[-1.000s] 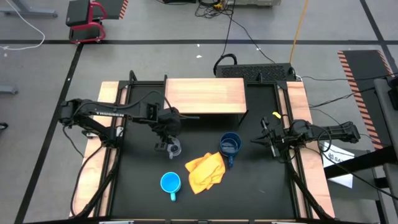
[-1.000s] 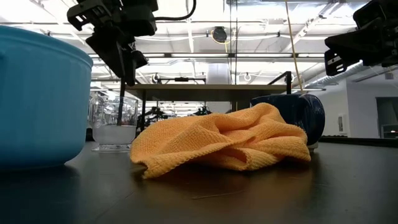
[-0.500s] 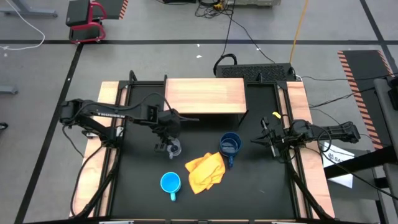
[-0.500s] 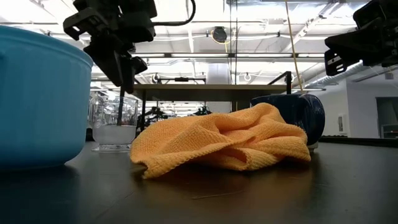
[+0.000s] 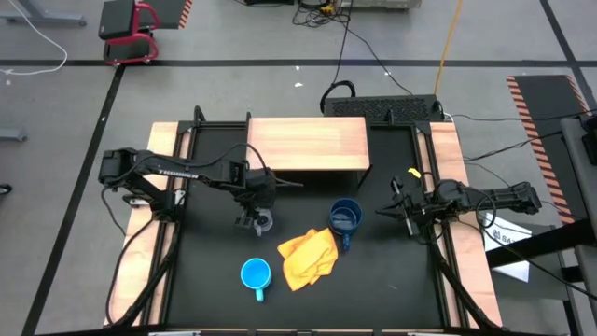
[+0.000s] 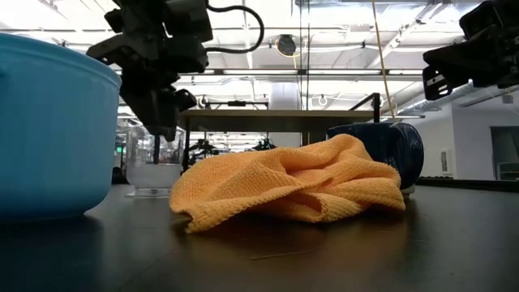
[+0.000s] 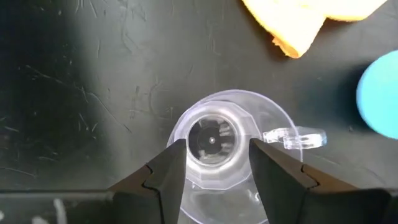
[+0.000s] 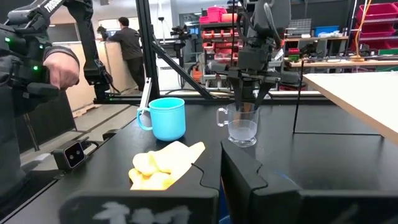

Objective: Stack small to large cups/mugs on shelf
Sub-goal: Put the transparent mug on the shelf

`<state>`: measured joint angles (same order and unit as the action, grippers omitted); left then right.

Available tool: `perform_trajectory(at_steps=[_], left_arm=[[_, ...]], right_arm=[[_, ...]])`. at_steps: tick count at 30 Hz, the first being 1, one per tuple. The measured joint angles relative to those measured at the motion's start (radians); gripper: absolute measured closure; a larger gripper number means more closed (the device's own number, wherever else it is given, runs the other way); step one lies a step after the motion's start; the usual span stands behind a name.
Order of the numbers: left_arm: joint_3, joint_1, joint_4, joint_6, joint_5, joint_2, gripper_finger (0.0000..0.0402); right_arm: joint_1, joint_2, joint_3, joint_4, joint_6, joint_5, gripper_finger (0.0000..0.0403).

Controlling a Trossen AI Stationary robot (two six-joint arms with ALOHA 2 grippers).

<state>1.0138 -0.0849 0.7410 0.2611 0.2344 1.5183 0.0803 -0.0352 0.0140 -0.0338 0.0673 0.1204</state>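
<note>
Shelf [image 5: 308,142]: stands against the worktop's back edge, its top bare, so no cup is placed yet.
Dark blue mug [image 5: 345,217]: right of the worktop's centre, upright, touching the yellow cloth [image 5: 308,257].
Light blue mug [image 5: 255,274]: near the front edge, left of the cloth, upright.
Glass cup [image 7: 214,146]: left of centre, just in front of the shelf; likely picked first as the smallest.
Left gripper [image 7: 211,160]: points straight down over the glass cup, fingertips within the circle of its rim, not gripping it as far as I can judge.
Right gripper [image 5: 396,207]: waits by the worktop's right edge; its fingers' state cannot be told.
</note>
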Motion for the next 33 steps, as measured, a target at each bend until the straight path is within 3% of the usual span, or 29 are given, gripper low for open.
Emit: perform_trajectory(at_steps=[27, 33], left_arm=[[0.043, -0.006, -0.027, 0.036, -0.003, -0.009, 0.0224], [0.045, -0.021, 0.015, 0.051, -0.078, -0.005, 0.0224]], right_arm=[[0.000, -0.027, 0.000, 0.000, -0.001, 0.000, 0.0403], [0.000, -0.027, 0.000, 0.000, -0.001, 0.000, 0.0403]])
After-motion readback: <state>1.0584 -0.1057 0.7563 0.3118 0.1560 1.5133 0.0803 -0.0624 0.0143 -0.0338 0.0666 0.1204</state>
